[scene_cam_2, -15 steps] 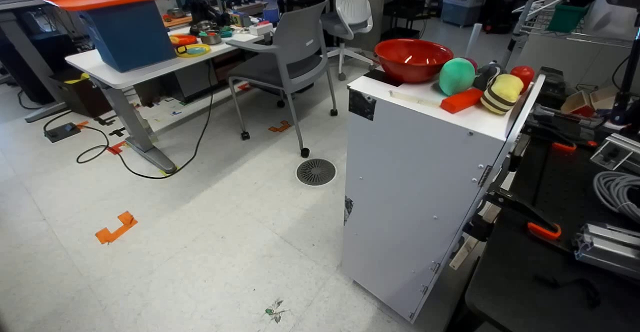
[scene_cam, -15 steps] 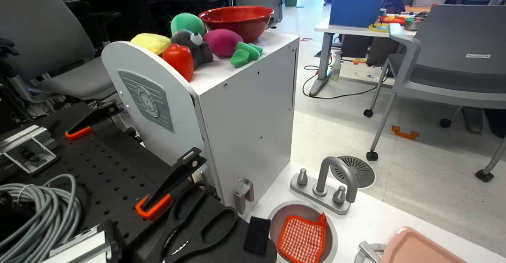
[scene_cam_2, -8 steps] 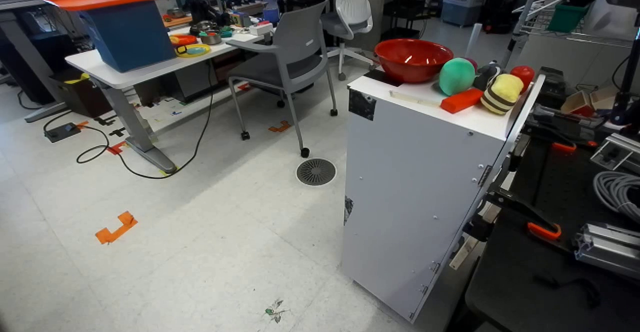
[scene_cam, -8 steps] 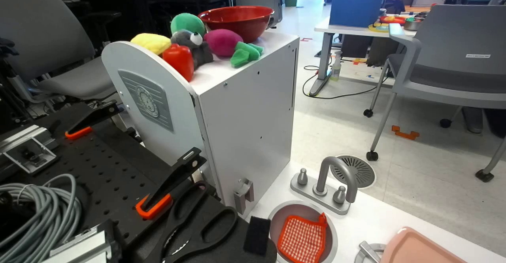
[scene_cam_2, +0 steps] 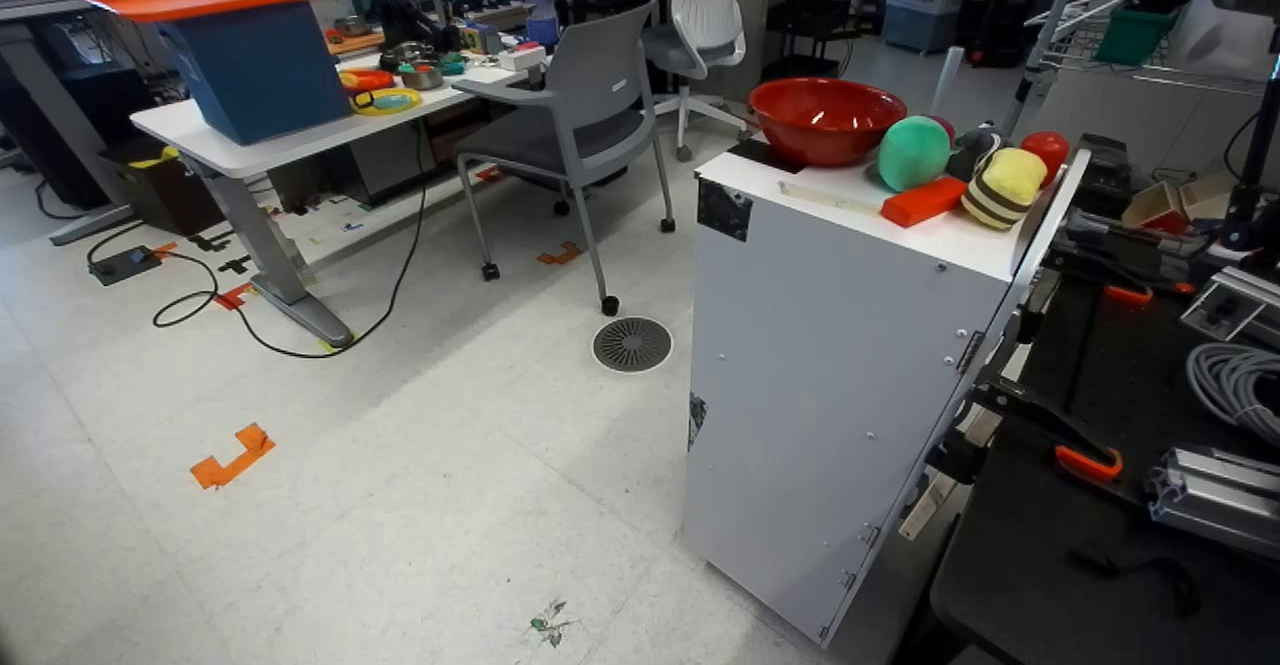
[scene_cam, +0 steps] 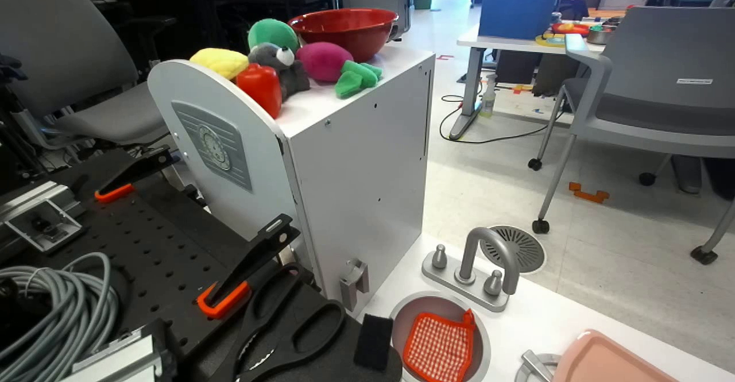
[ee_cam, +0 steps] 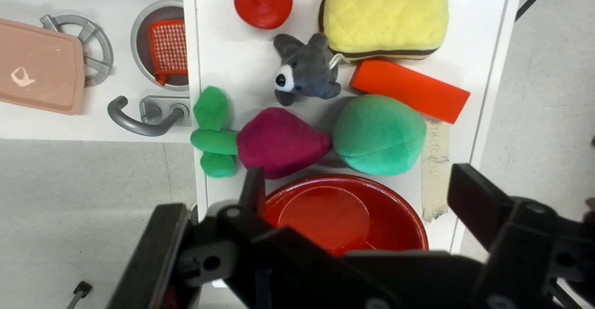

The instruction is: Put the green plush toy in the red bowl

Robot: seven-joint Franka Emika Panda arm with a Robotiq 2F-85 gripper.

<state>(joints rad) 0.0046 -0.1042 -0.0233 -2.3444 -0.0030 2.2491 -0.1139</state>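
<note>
Gripper (ee_cam: 357, 174) is hanging wide open, fingers (ee_cam: 483, 207) framing the red bowl (ee_cam: 332, 213) in the wrist view and holding nothing; how high above the bowl they're hanging, can't tell. Both exterior views are showing no gripper and no visible shift over the last second: bowl and toys are sitting exactly as they were. So no pick is happening yet; my read is that the task is only starting, with the approach to the toy coming up.

Green plush toy (ee_cam: 380, 134) is resting outside the bowl, right by its rim; touching or not, can't tell. It's looking round and plump, green shading to teal, a faint seam curving across its bowl-facing side. Probably squashing a bit once gripped.

Magenta beet plush (ee_cam: 283, 142) is also lying by the bowl, its tip reaching right up to the green toy, maybe getting in a finger's way. Orange-red block (ee_cam: 411, 89) is lying past the toy from the bowl. Grey plush animal (ee_cam: 309, 69) is sitting beyond the beet; yellow striped plush (ee_cam: 386, 18) and red toy pepper (ee_cam: 262, 0) are sitting farthest from the bowl.
</note>
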